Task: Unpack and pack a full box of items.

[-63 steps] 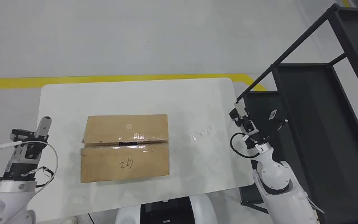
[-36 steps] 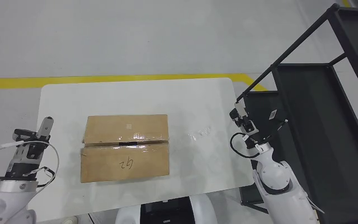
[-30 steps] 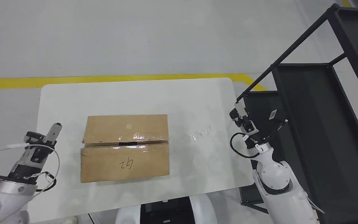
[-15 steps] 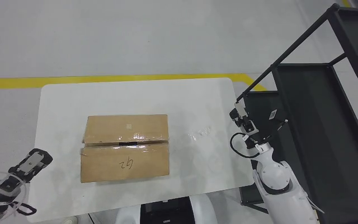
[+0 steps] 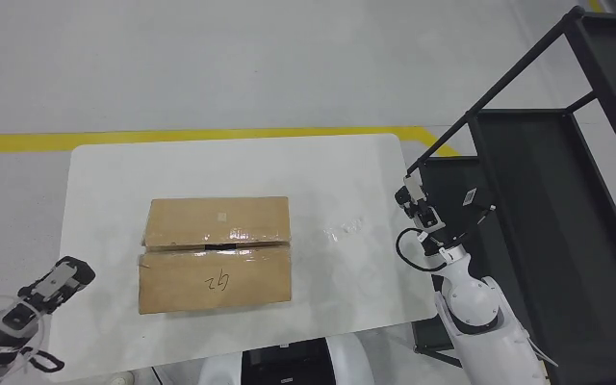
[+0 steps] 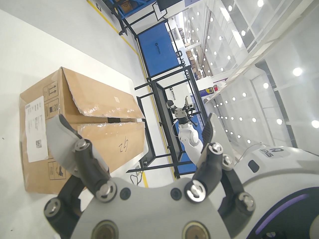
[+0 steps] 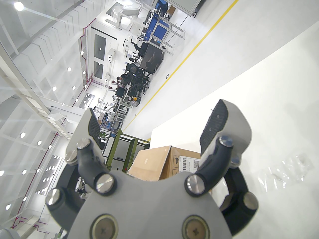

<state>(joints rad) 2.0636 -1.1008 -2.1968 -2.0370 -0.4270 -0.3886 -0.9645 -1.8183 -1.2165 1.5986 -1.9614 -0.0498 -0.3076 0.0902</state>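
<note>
Box [image 5: 216,253], flaps down but not taped shut, lies at the middle of the bench [image 5: 115,173], with a film scrap [image 5: 343,229] near its right side. Left end effector [image 5: 67,274], fingers apart, is at the bench's near left edge. Right end effector [image 5: 412,196], fingers apart, is at the right edge, well apart from the box.

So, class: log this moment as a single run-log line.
cardboard box: flaps down, on table | left gripper: open, empty, at table's left edge | right gripper: open, empty, by table's right edge | unpacking: not begun
</note>
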